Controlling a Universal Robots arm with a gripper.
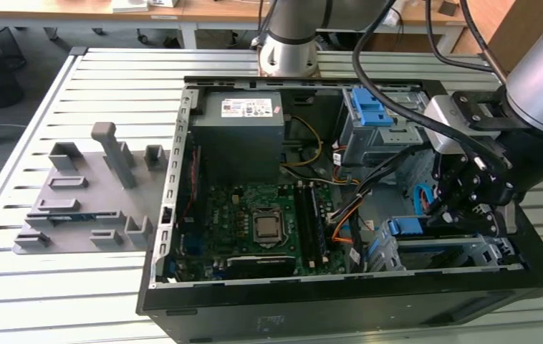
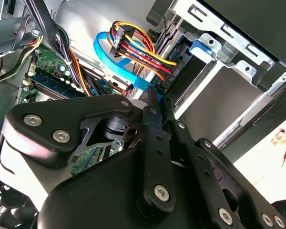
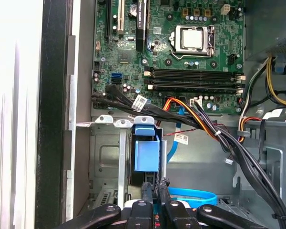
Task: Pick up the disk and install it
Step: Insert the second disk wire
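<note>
The disk shows as a blue plastic carrier end (image 3: 147,153) standing in the metal drive bay (image 3: 107,157) at the case's corner. In the exterior view that blue end (image 1: 406,228) sits at the lower right of the open computer case (image 1: 348,301). My gripper (image 3: 155,185) reaches into the bay, its black fingers close together on the near edge of the carrier. In the second wrist view the gripper (image 2: 157,98) tapers to a near-closed tip just short of the blue tab (image 2: 202,47). The disk's silver body is hidden inside the bay.
A bundle of red, yellow and black cables (image 2: 138,47) and a blue flat cable (image 3: 190,195) hang close beside the bay. The motherboard (image 1: 262,222) and grey power-supply box (image 1: 243,136) fill the case. A grey fixture (image 1: 90,193) stands on the slatted table at the exterior view's left.
</note>
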